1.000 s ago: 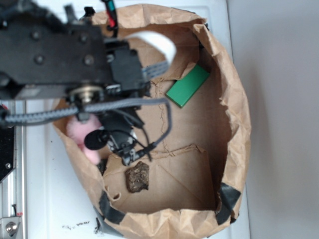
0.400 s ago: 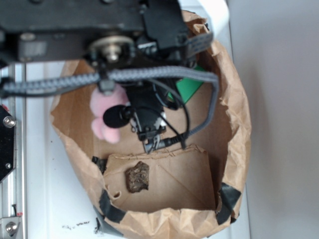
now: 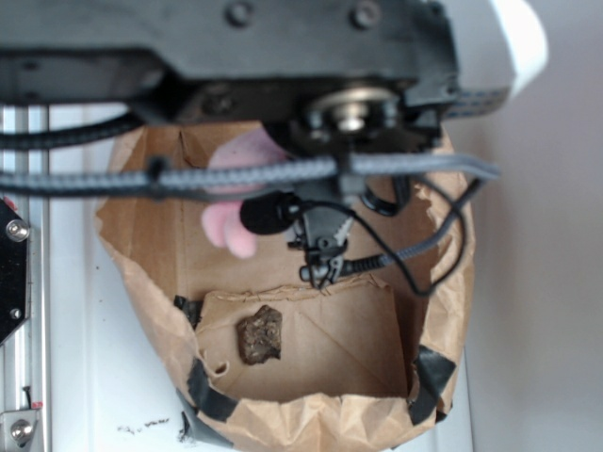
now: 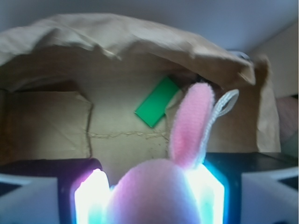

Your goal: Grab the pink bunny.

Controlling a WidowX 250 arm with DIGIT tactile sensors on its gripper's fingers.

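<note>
A white worktop [image 3: 75, 377] carries a brown paper bag [image 3: 452, 235], open at the top, its near corners patched with black tape [image 3: 209, 394]. Small dark specks [image 3: 141, 428] lie on the worktop just left of the bag's near corner.

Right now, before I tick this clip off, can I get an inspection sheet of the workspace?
Surface: white table bearing an open brown paper bag, black tape at its corners.
Job's things: pink bunny lifted clear of the bag floor, ear and white loop upright.
Clutter: dark brown lump and green flat piece on the bag floor.
Gripper: gripper shut on the bunny, lit pads on both sides.
Cables: black and braided grey cables hanging over the bag.
Surroundings: metal rail at the left edge.
</note>
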